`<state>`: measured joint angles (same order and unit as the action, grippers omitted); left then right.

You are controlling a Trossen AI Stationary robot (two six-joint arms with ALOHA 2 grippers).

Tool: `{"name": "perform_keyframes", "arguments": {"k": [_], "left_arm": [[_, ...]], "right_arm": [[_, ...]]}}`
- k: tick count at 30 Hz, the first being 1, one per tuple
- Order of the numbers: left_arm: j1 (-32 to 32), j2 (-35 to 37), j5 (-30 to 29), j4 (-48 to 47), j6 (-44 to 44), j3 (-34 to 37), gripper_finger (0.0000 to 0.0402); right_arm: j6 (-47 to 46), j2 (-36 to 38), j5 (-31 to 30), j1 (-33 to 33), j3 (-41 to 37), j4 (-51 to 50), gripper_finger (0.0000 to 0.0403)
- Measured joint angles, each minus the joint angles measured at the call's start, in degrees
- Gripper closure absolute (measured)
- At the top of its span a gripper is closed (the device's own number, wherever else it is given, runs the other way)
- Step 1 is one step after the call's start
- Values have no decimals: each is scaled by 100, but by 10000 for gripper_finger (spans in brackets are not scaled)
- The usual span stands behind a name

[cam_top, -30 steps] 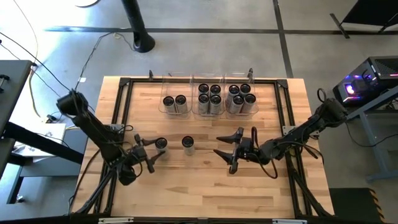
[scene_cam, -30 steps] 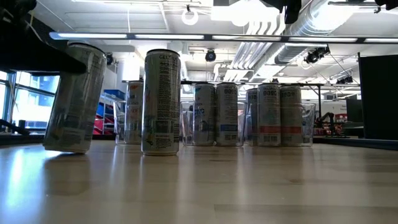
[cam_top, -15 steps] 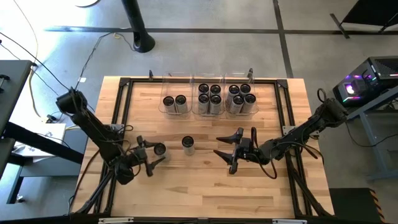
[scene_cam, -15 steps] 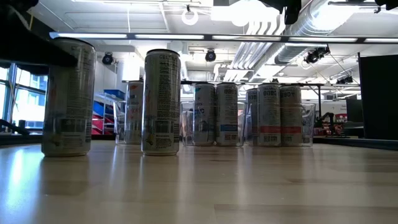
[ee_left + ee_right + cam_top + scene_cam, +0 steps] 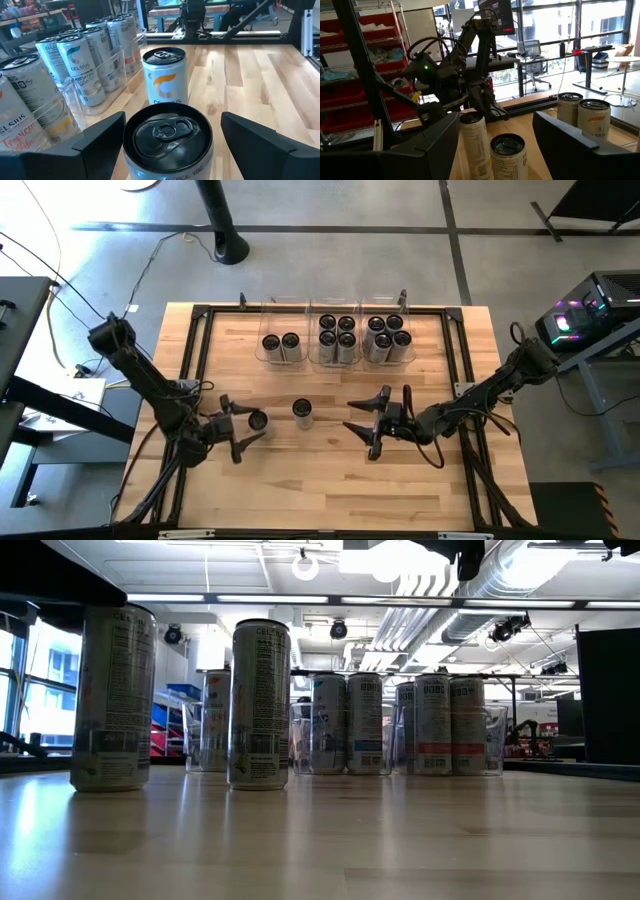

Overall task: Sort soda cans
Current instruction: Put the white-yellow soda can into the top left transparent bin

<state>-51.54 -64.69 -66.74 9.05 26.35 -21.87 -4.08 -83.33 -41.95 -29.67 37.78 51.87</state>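
Observation:
Two loose soda cans stand upright on their bases on the table: one and one to its right. My left gripper is open. In the left wrist view its fingers stand either side of the nearer can's dark top, with the second can beyond. My right gripper is open and waits right of the loose cans, which its wrist view shows. The other cans stand in clear bins.
Three clear bins stand in a row by the far edge: the left bin holds two cans, the middle and right bins hold several each. Bare wood lies along the near half. A black frame borders the table.
The left-hand loose can was tilted under my left gripper; it now stands upright on the table. My left gripper has let go of it and risen a little. The right arm kept still.

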Motion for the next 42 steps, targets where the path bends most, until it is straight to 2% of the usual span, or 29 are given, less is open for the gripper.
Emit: {"name": "perform_keyframes", "arguments": {"k": [11,18,20,24,28,32,36,39,42], "left_arm": [[617,2,991,-13,-8,0,87],[781,-5,1350,230,-163,3,155],[830,-9,1414,379,-287,9,156],[1007,86,1155,443,-785,-188,156],[1503,517,1160,217,-1842,-903,156],[2520,1097,1339,-404,-3263,-1827,156],[4240,1580,2268,-857,-4257,-2592,156],[5956,1751,3546,-963,-4370,-2785,156],[7797,1600,5445,-963,-3820,-2802,156]], "right_arm": [[-382,0,15,0,2,-372,155],[-508,0,13,-2,2,-471,155],[-500,0,13,-2,2,-481,155],[-508,0,13,-2,2,-490,155],[-504,0,13,-2,2,-487,155],[-507,0,11,11,2,-488,155],[-498,0,11,12,2,-488,155],[-493,0,13,13,2,-491,155],[-493,0,11,13,2,-534,155]]}}
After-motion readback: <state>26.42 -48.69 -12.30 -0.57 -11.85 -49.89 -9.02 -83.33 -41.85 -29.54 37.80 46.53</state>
